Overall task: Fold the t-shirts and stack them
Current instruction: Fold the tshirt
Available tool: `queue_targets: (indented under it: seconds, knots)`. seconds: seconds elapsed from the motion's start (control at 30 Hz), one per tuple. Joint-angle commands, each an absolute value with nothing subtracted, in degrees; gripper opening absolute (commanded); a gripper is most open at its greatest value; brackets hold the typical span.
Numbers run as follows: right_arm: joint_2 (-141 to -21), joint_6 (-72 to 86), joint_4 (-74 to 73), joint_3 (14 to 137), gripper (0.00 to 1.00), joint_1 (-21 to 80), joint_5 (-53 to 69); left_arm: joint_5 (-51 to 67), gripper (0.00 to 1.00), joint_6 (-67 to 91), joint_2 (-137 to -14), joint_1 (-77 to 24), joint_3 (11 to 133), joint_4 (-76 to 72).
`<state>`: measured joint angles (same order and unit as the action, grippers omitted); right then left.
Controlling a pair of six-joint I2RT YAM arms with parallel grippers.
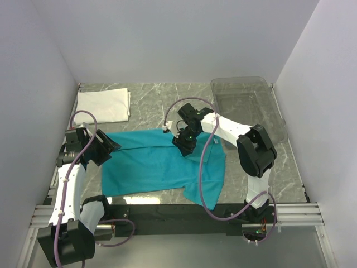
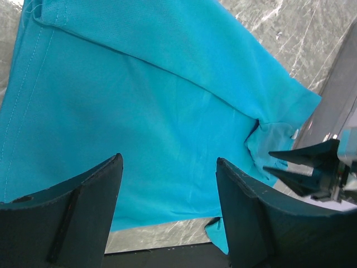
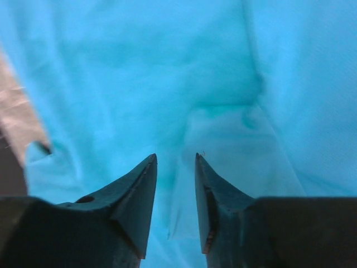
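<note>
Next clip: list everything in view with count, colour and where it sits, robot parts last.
teal shirt: one, teal-blue, spread over the middle of the table, towards the near edge
white shirt: one, white, folded, far left corner
bin: one, clear plastic, far right corner
table: one, grey marble pattern, under everything
left arm: one, white and black, near left
right arm: one, white and black, right side, reaching towards the centre
left gripper: one, black, open, over the teal shirt's left part
right gripper: one, black, fingertips slightly apart, close over the teal shirt's right part
</note>
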<state>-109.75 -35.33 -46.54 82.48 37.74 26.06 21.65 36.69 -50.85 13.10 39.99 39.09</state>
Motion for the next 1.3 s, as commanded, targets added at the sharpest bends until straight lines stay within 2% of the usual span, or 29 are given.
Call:
queue_targets:
  seconds: [0.0, 0.23, 0.3, 0.37, 0.47, 0.53, 0.63, 0.73, 0.87, 1.07, 1.27]
  knots:
    - [-106.8, -39.5, -53.5, 85.4, 0.43, 37.9, 34.8, 22.8, 0.73, 35.9, -50.6, 13.4, 40.4, 38.6]
    - [-98.2, -56.0, -59.2, 80.2, 0.46, 38.0, 42.8, 23.6, 0.73, 39.8, -49.7, 13.4, 41.6, 39.0]
    - [-93.4, -64.3, -60.2, 74.2, 0.52, 39.0, 45.5, 21.6, 0.73, 40.8, -49.3, 13.4, 43.3, 39.8]
    - [-88.5, -65.0, -54.6, 69.1, 0.59, 42.5, 44.5, 19.9, 0.74, 42.6, -49.4, 13.3, 44.7, 41.6]
    - [-85.4, -58.4, -45.7, 61.4, 0.61, 50.1, 38.1, 16.0, 0.74, 45.8, -50.9, 13.4, 46.0, 44.7]
    - [-84.8, -50.7, -40.4, 58.0, 0.61, 53.9, 32.3, 13.2, 0.74, 48.3, -51.8, 13.4, 46.3, 46.5]
    - [-82.9, -48.6, -37.3, 55.4, 0.61, 57.1, 30.3, 9.9, 0.74, 50.7, -52.6, 13.4, 47.4, 50.4]
    - [-80.6, -52.5, -39.7, 52.0, 0.61, 57.0, 28.8, 9.3, 0.75, 49.8, -52.2, 13.3, 48.7, 51.2]
    - [-76.2, -57.5, -44.8, 47.9, 0.6, 57.1, 27.1, 14.6, 0.75, 47.6, -49.8, 13.3, 46.4, 49.0]
    - [-74.6, -62.5, -53.7, 47.5, 0.56, 57.1, 30.5, 18.5, 0.75, 47.6, -47.6, 13.4, 42.1, 48.3]
    - [-72.2, -61.4, -54.8, 43.8, 0.55, 57.2, 29.0, 18.9, 0.74, 48.8, -46.7, 13.3, 39.6, 48.4]
